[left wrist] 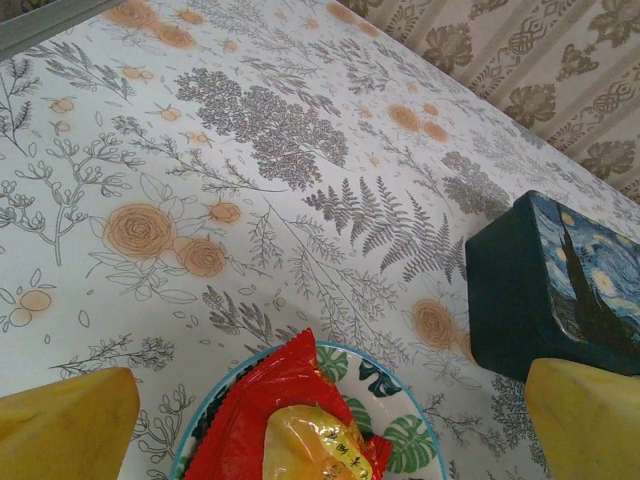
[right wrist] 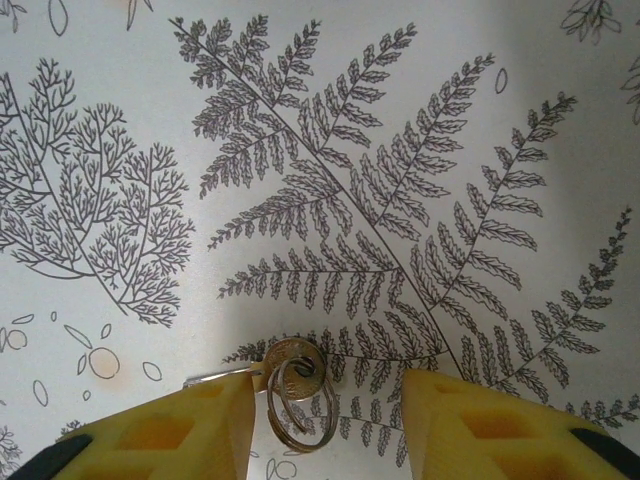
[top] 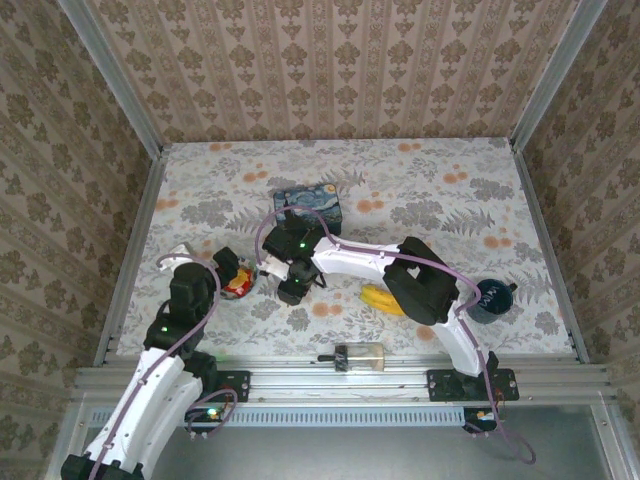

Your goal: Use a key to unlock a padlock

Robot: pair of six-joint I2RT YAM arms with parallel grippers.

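Two arms show in my overhead view. The left gripper (top: pixel 231 270) hangs over a plate (top: pixel 243 291) toward the left edge of the table (top: pixel 420 180). The right arm stretches across to the middle, and the right gripper (top: pixel 291 291) points down at the cloth just on the near side of a blue tin box (top: pixel 308 204). A banana (top: pixel 383 299) lies closer to the near edge, partly under that arm. A clear cylinder (top: pixel 361 355) lies on its side at the near edge, and a dark cup (top: pixel 492 298) stands by the right edge.

On the left wrist camera I see the left gripper (left wrist: pixel 325 425) spread wide with nothing in it. Below it is the plate (left wrist: pixel 408 432) carrying a red packet (left wrist: pixel 285 400), with the tin box (left wrist: pixel 560 290) off to one side.

On the right wrist camera the right gripper (right wrist: pixel 325 430) has its yellow fingers (right wrist: pixel 160 430) apart, clamped on nothing. The key (right wrist: pixel 292 365) lies flat on the cloth on its ring, between them and close against one finger. I cannot tell where the padlock is.
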